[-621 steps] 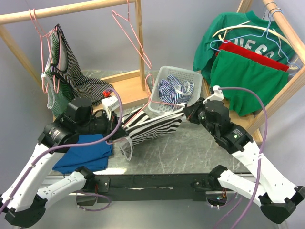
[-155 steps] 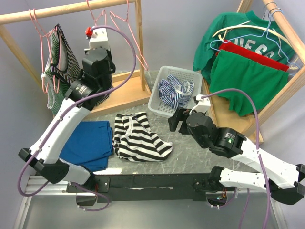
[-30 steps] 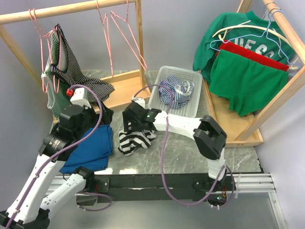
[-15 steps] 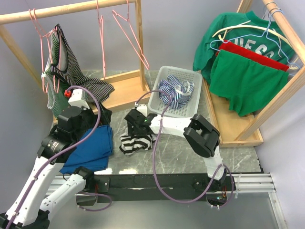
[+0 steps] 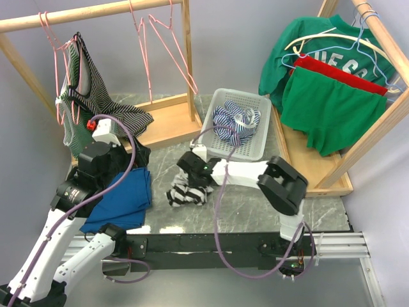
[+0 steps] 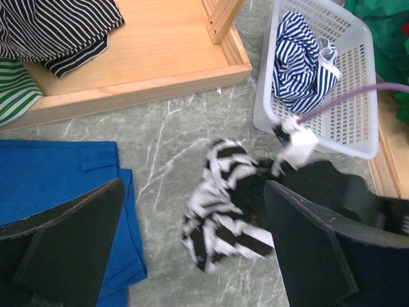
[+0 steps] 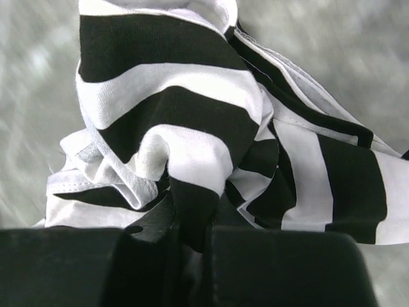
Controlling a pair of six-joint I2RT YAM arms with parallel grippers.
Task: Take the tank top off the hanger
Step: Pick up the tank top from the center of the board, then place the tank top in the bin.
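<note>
The black-and-white striped tank top [image 5: 185, 193] lies bunched on the marble table, off any hanger. My right gripper [image 5: 193, 181] is shut on a fold of it; in the right wrist view the tank top [image 7: 192, 109] runs down between the closed fingers of the right gripper [image 7: 195, 224]. Empty pink hangers [image 5: 146, 54] hang from the wooden rail at the back. My left gripper [image 5: 131, 157] stands open above the table's left side. In the left wrist view the tank top [image 6: 220, 211] shows between the wide-apart fingers [image 6: 64, 246], and nothing is held.
A folded blue cloth [image 5: 118, 198] lies at the left. A white basket [image 5: 255, 142] with blue-striped cloth stands behind the tank top. Striped garments [image 5: 89, 89] hang at the far left over the wooden rack base [image 5: 166, 121]. Green and red clothes [image 5: 323, 96] hang at the right.
My right gripper has gone from open to shut on the tank top and pulled the bunch a little right and toward the near edge. The left arm has hardly moved in the last second.
</note>
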